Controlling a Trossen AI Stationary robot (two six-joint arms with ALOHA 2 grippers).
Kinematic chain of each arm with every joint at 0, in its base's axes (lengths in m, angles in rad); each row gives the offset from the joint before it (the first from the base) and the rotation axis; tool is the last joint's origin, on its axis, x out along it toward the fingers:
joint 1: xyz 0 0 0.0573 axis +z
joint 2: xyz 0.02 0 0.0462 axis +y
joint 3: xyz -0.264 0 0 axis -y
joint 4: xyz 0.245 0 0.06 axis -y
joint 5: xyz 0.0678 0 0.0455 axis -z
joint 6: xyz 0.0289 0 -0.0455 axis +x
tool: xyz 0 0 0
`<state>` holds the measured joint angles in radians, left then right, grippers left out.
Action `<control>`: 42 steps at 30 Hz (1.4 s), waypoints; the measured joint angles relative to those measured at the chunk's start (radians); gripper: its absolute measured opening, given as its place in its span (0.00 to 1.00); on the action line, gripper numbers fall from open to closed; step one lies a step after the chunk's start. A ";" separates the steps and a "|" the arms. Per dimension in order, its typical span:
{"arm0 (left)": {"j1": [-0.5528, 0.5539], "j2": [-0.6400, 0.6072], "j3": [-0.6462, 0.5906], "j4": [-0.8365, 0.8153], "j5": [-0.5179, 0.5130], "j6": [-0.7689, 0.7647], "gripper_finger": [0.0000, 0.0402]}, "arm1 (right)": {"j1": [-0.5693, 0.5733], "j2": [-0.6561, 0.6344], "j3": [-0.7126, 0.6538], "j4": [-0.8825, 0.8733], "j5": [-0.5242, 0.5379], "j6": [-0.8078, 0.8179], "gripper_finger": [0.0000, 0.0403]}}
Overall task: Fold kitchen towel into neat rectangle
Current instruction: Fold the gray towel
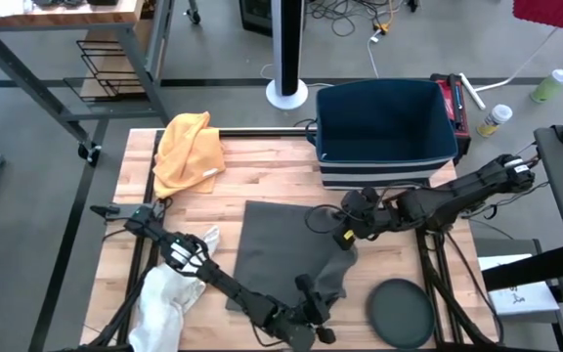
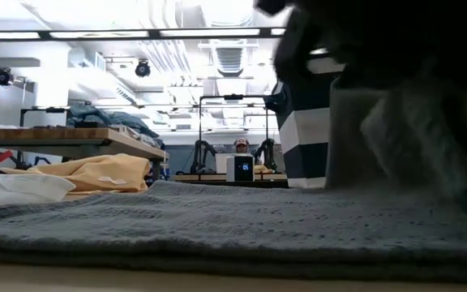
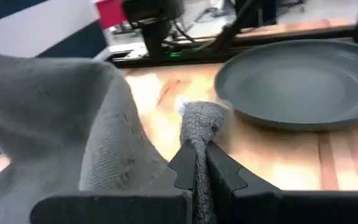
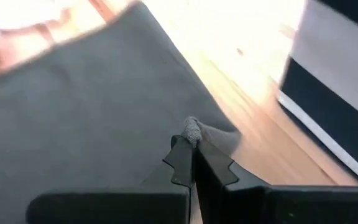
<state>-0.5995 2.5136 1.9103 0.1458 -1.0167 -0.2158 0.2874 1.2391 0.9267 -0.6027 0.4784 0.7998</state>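
Grey towel [image 1: 281,244]: spread over the centre of the wooden desk [image 1: 262,176] in the high view, its lower right part lifted and bunched; fills the foreground of the low view as a flat knitted sheet [image 2: 217,219].
Left gripper [image 1: 313,315]: at the lower centre of the high view, at the towel's lower right corner; fingers [image 3: 182,168] pressed together on a pinched corner of towel that pokes up between them in the left wrist view.
Right gripper [image 1: 345,233]: right of centre in the high view, at the towel's upper right corner; fingers [image 4: 179,163] closed tight on a small nub of grey cloth in the right wrist view.
Towel between the grippers: right edge raised off the desk, hanging in a fold; in the low view a raised mass of cloth at the right of the frame.
Dark round plate [image 1: 401,313]: lower right of the high view, just beside the left gripper, lying on the desk; large in the upper right of the left wrist view [image 3: 297,81].
Navy bin [image 1: 384,127]: upper right of the high view, at the desk's far edge, with striped side [image 2: 306,146] in the low view.
Yellow cloth [image 1: 189,152]: upper left of the desk, crumpled, apart from the grey towel.
White cloth [image 1: 169,293]: lower left of the high view, under the left arm, crumpled.
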 joint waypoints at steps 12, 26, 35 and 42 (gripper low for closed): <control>-0.078 -0.146 -0.190 -0.106 -0.226 -0.273 0.01 | -0.031 0.221 0.001 0.294 0.017 -0.060 0.00; -0.183 -0.341 -0.576 -0.151 -0.277 -0.629 0.01 | -0.101 0.349 0.004 0.486 0.022 -0.052 0.00; -0.267 -0.468 -0.758 -0.145 -0.281 -0.705 0.01 | -0.137 0.403 0.004 0.579 0.019 -0.067 0.00; -0.297 -0.529 -0.793 -0.147 -0.283 -0.679 0.01 | -0.139 0.498 0.028 0.749 0.002 -0.083 0.00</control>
<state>-0.8969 1.9848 1.1170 -0.0008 -1.2993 -0.8946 0.1482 1.7367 0.9549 0.1461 0.4806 0.7166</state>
